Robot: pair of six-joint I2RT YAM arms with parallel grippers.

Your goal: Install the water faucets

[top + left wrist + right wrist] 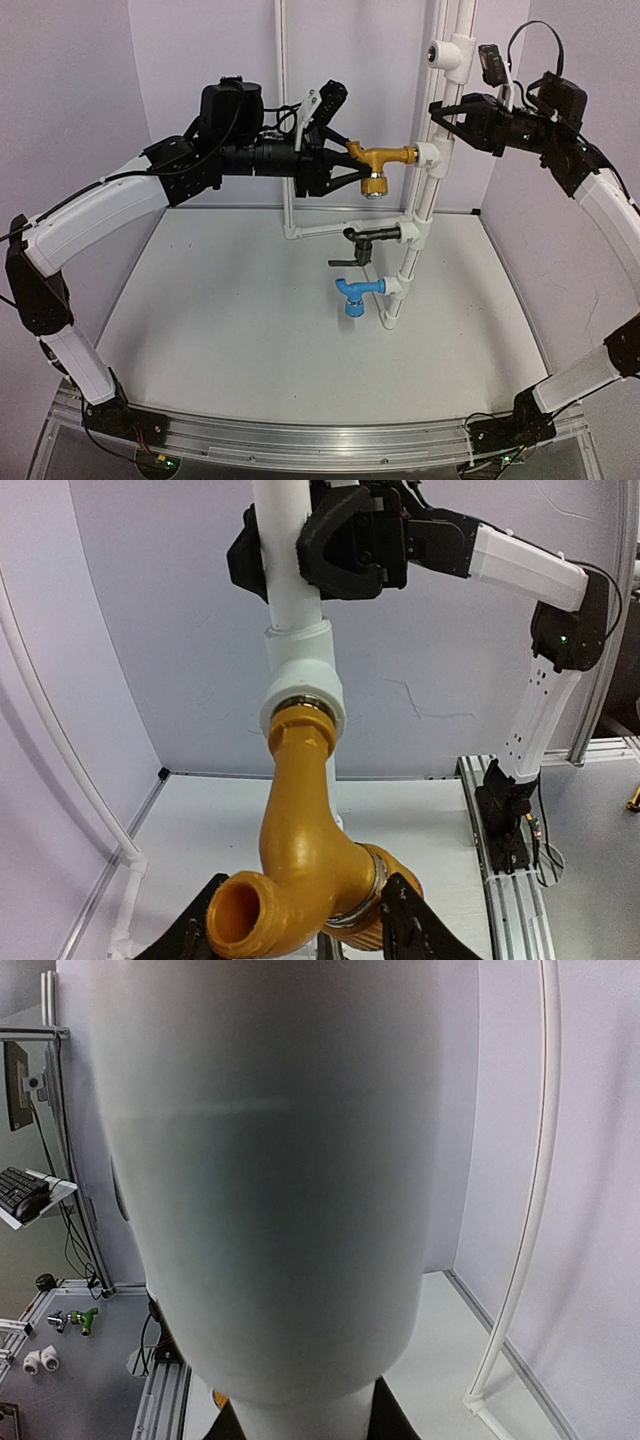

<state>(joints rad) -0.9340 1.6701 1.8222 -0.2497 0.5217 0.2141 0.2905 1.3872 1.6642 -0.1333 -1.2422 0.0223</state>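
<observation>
The brass-gold faucet [375, 160] sticks out level from a white fitting [432, 157] on the upright white pipe [452, 60]. My left gripper [345, 165] is open around its free end. In the left wrist view the faucet [300, 850] runs up into the fitting [300, 670], with my fingers [410, 930] on either side. The black faucet [365, 238] and the blue faucet [355, 293] sit in lower fittings on the same pipe. My right gripper [450, 115] is shut on the pipe above the gold faucet. The pipe [280, 1180] fills the right wrist view.
A thin white pipe frame [285, 120] stands at the back and links to the main pipe. An aluminium rail [320, 440] runs along the near edge. Small loose fittings [88, 1317] lie off the table's near edge. White walls enclose the table.
</observation>
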